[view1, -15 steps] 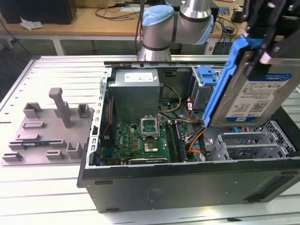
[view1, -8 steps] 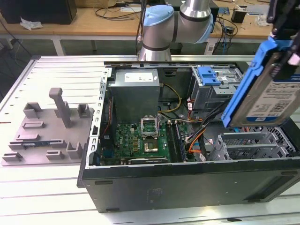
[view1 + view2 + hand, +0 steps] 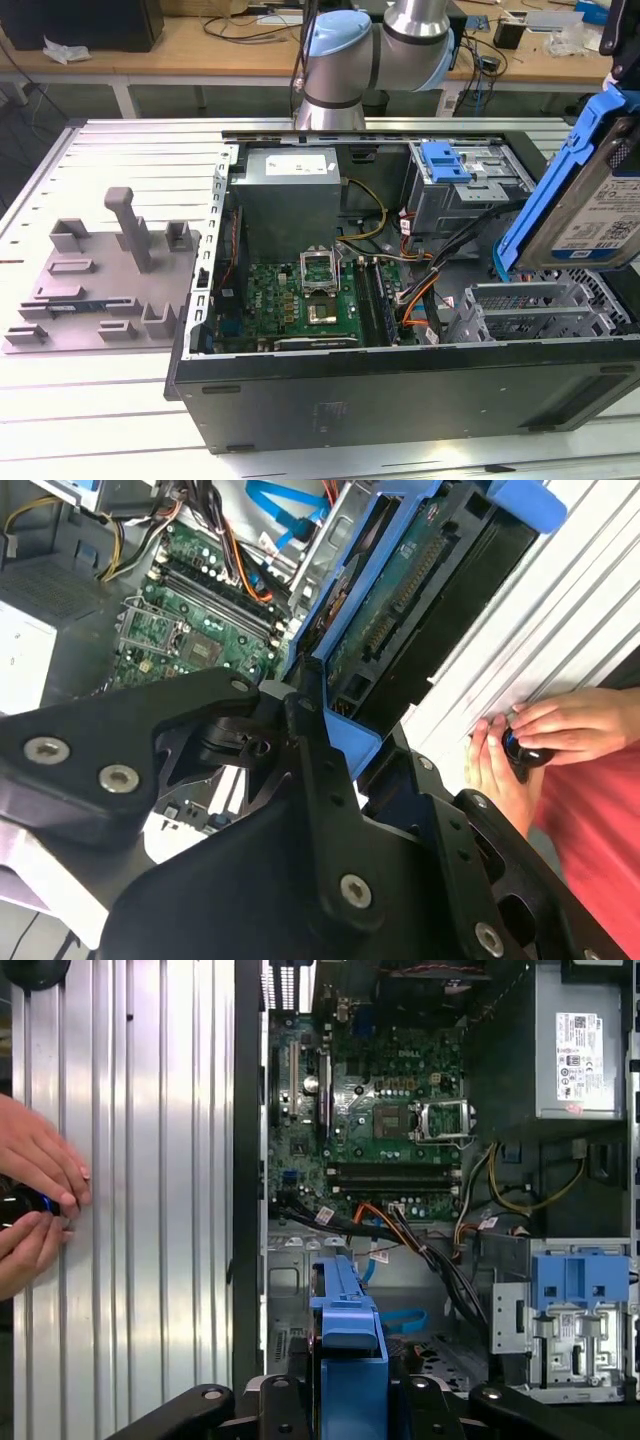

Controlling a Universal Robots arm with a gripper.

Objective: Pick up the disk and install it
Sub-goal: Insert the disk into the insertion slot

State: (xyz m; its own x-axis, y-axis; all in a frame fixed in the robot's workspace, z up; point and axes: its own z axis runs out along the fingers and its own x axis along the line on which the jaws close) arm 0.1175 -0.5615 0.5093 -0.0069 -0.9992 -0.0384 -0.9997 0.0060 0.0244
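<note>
One disk [image 3: 590,205] is in the claw [image 3: 350,1405], jaws closed across the thickness of the disk and its blue carrier bracket, as seen in both wrist views. Position: aloft over the open computer case [image 3: 400,385] at the exterior view's right, tilted steeply on edge, touching nothing else.

The drive cage [image 3: 470,190] with its blue latch [image 3: 445,160] sits apart from the disk, deeper in the case.

Judgement for the carry: the grip is on plastic, so some flex is likely. Move slowly, square the drive to the cage, and keep clear of the orange and black cables [image 3: 425,285] bunched beside it.

Disk appearance: flat silver body, white-and-blue label facing the exterior camera, blue frame around the edges.

A person's hands [image 3: 30,1200] rest on the ribbed surface [image 3: 100,430] beside the case.
</note>
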